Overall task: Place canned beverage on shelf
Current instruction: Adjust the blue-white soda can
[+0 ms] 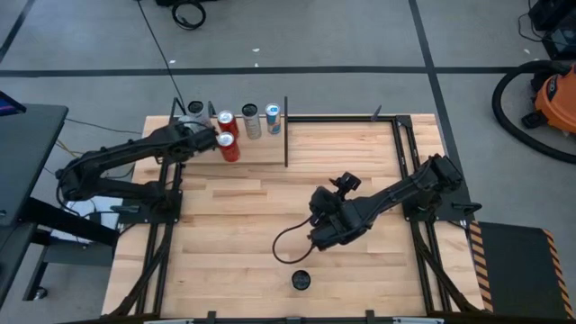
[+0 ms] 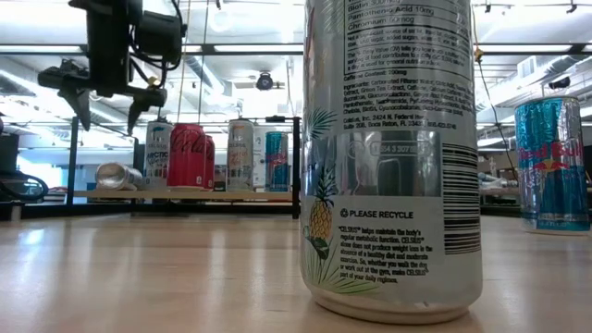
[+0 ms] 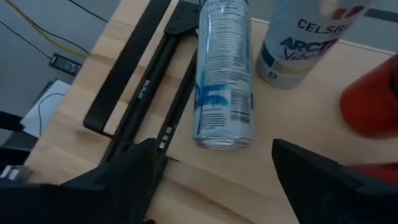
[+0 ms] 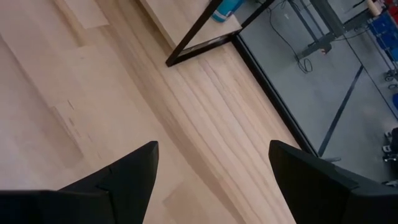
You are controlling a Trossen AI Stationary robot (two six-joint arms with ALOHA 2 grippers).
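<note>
Left gripper [image 3: 211, 171] hangs with fingers apart and empty over the shelf [image 1: 261, 148] at the bench's far left corner, above a silver can lying on its side [image 3: 224, 81]. Upright cans [image 1: 251, 121] already stand along the shelf, so placement looks largely done; the toppled one likely needs righting. Right gripper [image 4: 211, 165] waits open, mid-bench. Labels on most cans are readable.
</note>
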